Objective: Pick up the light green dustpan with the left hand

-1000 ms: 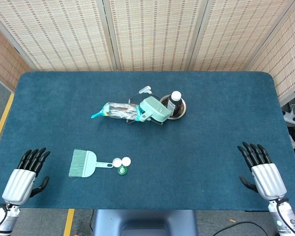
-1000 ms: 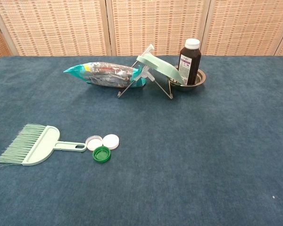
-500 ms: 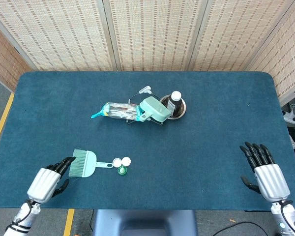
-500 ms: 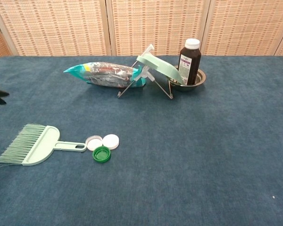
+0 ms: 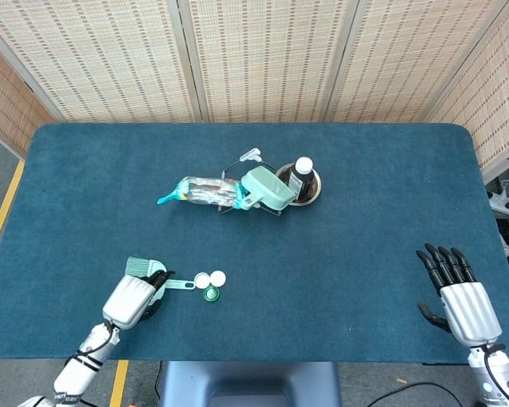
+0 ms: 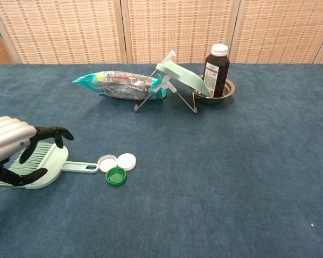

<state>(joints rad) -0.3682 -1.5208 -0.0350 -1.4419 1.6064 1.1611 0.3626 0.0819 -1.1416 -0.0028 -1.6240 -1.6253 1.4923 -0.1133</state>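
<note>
— Where's your left hand?

— My left hand (image 6: pixel 13 150) is down at the small light green brush with pale bristles (image 6: pixel 46 164), fingers closing around it.

— And the light green plastic dustpan (image 5: pixel 268 188)?

— It leans tilted on a thin wire stand (image 6: pixel 164 97) far up the blue table (image 5: pixel 365 220), between a shiny foil snack bag (image 6: pixel 121 83) and a dark brown bottle with a white cap (image 6: pixel 216 63) in a metal bowl (image 6: pixel 226 90).

— Your right hand?

— My right hand (image 5: pixel 460 292) is spread flat and empty near the table's edge.
</note>
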